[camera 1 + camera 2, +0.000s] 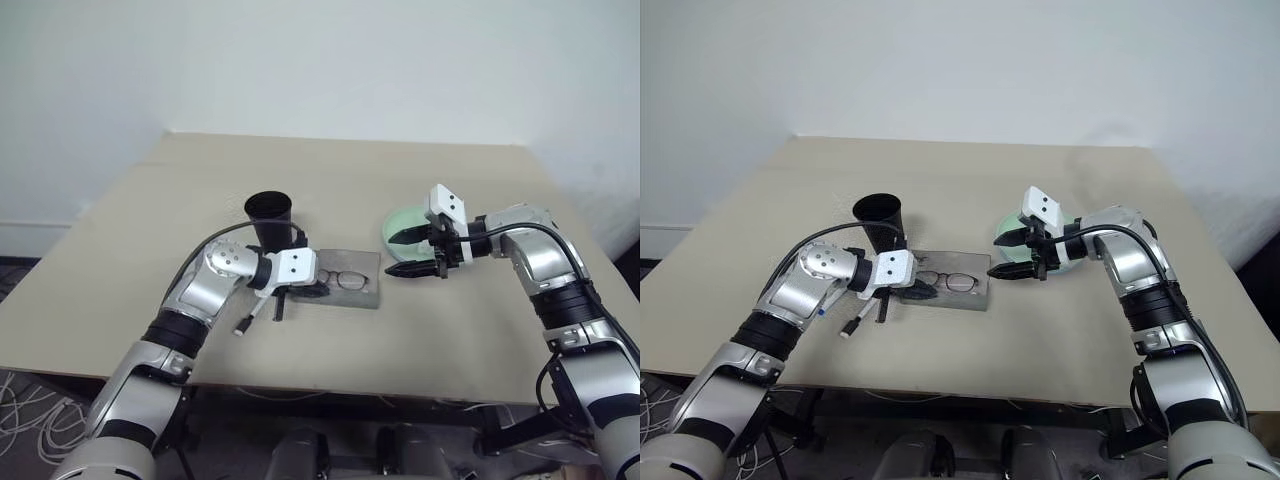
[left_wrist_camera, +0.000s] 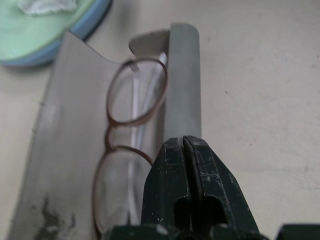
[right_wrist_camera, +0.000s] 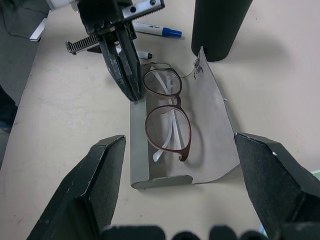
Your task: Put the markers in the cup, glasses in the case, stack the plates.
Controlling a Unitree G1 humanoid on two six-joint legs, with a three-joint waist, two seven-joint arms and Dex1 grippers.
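Brown round-lensed glasses (image 3: 167,114) lie in the open grey case (image 3: 215,127) — left claw (image 3: 131,85) pressed together, right claw (image 1: 408,252) apart.

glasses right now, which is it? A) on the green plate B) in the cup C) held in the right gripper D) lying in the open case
D: the glasses lie folded inside the open grey case, with the shut left gripper at the case's edge and the open right gripper apart from it.
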